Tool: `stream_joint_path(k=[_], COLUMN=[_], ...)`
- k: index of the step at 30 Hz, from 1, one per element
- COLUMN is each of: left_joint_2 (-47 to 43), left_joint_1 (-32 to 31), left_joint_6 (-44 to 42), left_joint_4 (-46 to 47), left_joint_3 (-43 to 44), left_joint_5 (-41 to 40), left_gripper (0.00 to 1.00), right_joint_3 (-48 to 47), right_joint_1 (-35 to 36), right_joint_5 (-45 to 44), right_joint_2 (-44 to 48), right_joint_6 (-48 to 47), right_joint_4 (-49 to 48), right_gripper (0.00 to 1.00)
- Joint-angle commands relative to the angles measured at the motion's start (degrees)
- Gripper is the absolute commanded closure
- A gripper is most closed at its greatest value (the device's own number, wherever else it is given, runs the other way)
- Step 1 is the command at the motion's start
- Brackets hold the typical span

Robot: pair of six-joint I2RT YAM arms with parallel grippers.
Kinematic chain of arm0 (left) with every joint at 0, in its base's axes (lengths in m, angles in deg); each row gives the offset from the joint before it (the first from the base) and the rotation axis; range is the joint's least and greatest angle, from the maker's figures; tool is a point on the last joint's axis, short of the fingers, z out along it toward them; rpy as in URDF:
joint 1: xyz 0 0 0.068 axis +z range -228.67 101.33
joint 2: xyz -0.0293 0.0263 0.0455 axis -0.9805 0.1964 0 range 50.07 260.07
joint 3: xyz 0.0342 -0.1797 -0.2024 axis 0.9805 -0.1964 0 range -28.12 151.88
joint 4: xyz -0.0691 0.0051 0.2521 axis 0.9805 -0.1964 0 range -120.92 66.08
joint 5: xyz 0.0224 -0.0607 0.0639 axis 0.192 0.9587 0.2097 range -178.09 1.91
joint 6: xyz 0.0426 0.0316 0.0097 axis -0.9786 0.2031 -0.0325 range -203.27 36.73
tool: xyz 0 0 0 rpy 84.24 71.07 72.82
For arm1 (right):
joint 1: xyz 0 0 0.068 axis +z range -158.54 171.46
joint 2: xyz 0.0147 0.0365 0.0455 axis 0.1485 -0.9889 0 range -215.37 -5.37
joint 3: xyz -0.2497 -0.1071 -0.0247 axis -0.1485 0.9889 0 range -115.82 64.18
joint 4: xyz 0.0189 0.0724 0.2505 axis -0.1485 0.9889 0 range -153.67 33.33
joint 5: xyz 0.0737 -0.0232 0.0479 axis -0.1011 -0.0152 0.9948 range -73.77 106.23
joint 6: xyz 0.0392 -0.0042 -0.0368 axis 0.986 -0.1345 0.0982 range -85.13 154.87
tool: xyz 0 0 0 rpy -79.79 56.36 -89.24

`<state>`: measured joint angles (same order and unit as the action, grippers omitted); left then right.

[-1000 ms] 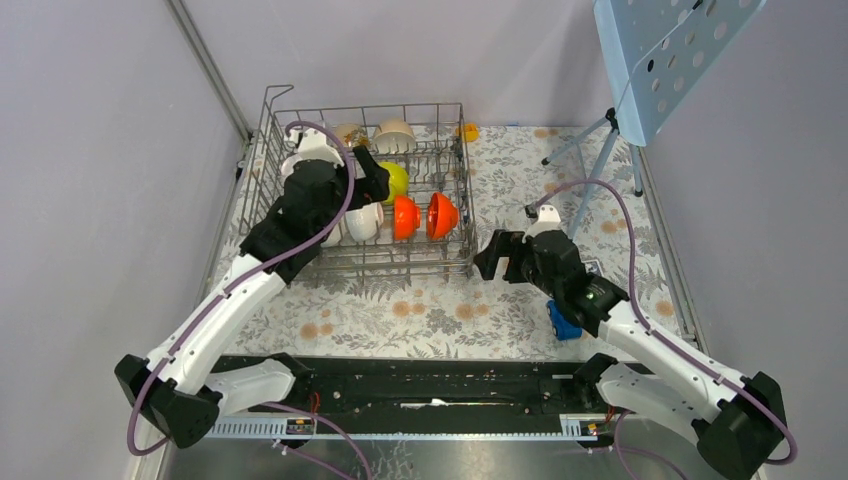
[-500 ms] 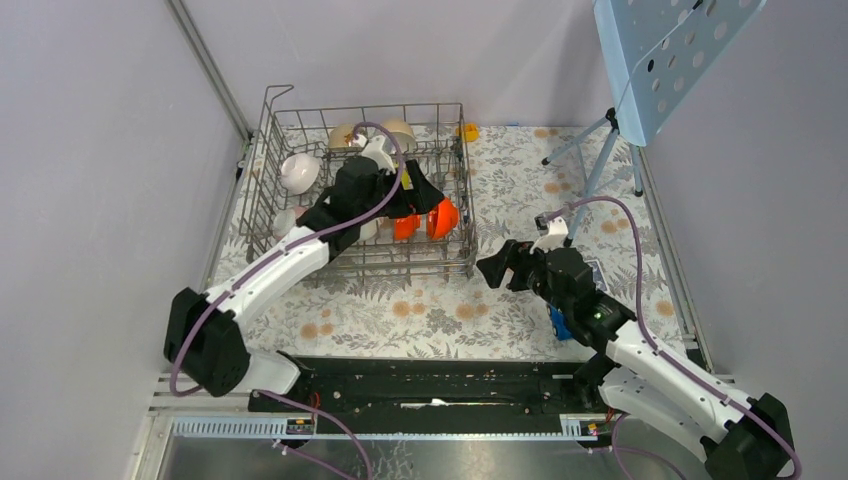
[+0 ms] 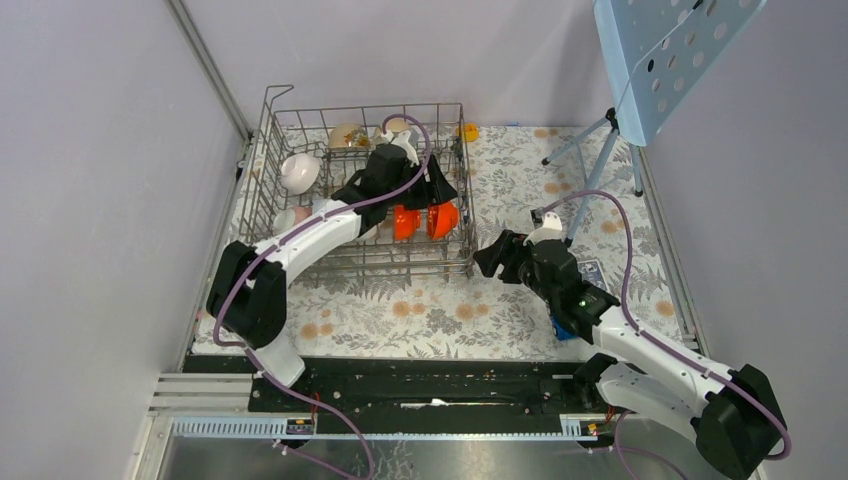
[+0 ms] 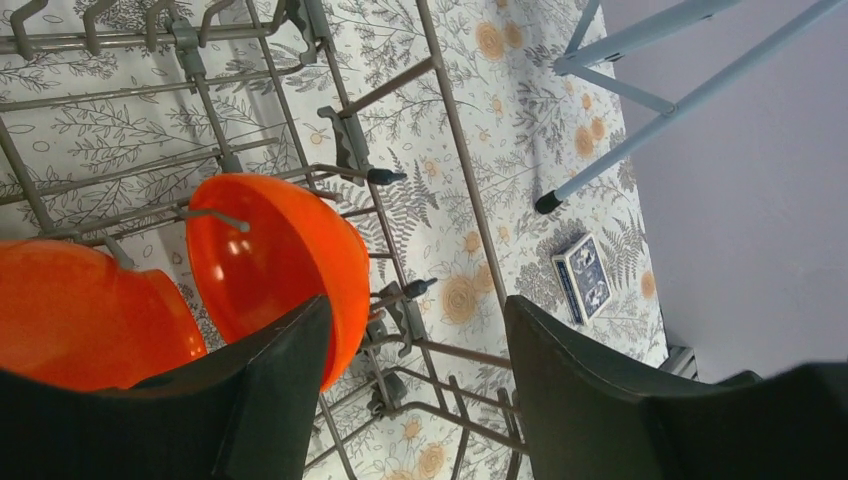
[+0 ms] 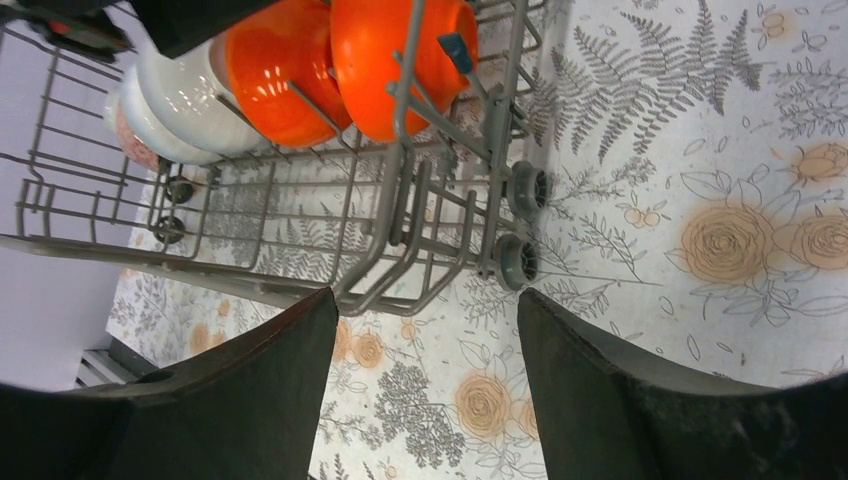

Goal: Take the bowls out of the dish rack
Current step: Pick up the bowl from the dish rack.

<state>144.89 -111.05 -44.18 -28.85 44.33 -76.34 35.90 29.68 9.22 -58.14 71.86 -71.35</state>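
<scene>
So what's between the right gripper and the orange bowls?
The wire side wall of the dish rack and a strip of tablecloth, in the right wrist view.

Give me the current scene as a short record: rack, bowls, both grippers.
dish rack: far left of the table, bowls inside
right orange bowl: on edge, by the rack's right wall
left orange bowl: on edge, right beside it
white bowl: tilted, left part of the rack
left gripper: open, inside the rack at the right orange bowl, one finger by its rim, contact unclear
right gripper: open, empty, outside the rack's near right corner
bowls unloaded: none seen outside the rack
</scene>
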Motion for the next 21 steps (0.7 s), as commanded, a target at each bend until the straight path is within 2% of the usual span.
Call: stream_joint_path(k=[1, 8, 12, 21], left_joint_2=[1.54, 4.68, 5.70, 7.31], left_joint_1=[1.09, 2.10, 2.32, 2.84], left_joint_6=[-0.86, -0.58, -0.01, 2.53], left_joint_4=[0.09, -1.57, 0.68, 5.41], left_joint_3=[3.45, 4.16, 3.53, 1.76], left_joint_5=[-0.98, -0.29, 2.66, 9.43], left_gripper=[0.32, 0.32, 0.32, 0.42], right_joint_3=[-3.13, -4.47, -5.28, -6.24], right_joint_1=[0.23, 0.20, 0.22, -0.69], right_joint_5=[-2.03, -1.84, -1.47, -0.41], right_joint_2=[-0.18, -2.38, -4.60, -8.35], right_joint_6=[0.72, 0.77, 0.92, 2.84], right_joint_4=[-4.74, -6.19, -7.35, -8.57], right_gripper=[0.27, 0.27, 0.27, 0.31])
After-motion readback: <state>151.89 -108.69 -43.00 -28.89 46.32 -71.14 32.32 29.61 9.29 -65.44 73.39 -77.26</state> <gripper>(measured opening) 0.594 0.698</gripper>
